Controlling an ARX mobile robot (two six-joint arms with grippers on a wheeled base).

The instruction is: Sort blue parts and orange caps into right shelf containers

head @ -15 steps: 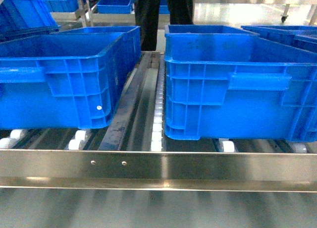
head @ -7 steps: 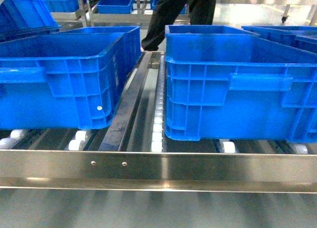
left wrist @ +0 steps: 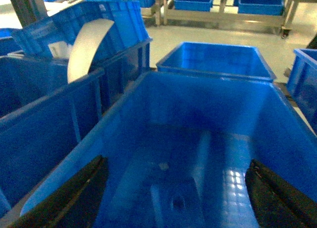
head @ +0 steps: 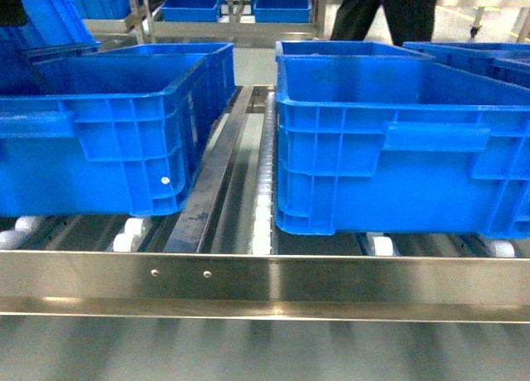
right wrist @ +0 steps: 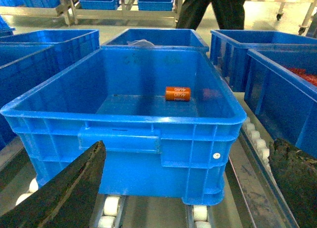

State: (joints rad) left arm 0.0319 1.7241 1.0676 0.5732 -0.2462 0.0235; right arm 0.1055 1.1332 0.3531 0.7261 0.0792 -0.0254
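Only the bystander (head: pixel 389 12) behind has walked rightward; both grippers (left wrist: pixel 173 193) (right wrist: pixel 188 188) hang spread and empty; one orange cap (right wrist: pixel 178 93) lies in the right crate (right wrist: pixel 124 134), sorting barely begun.

Head view: tip of my left claw at the top left edge, my right claw out of sight | bystander (head: pixel 387 12) cut off above the waist | left crate (head: pixel 99 132) and right crate (head: pixel 397 141) floors hidden by their walls
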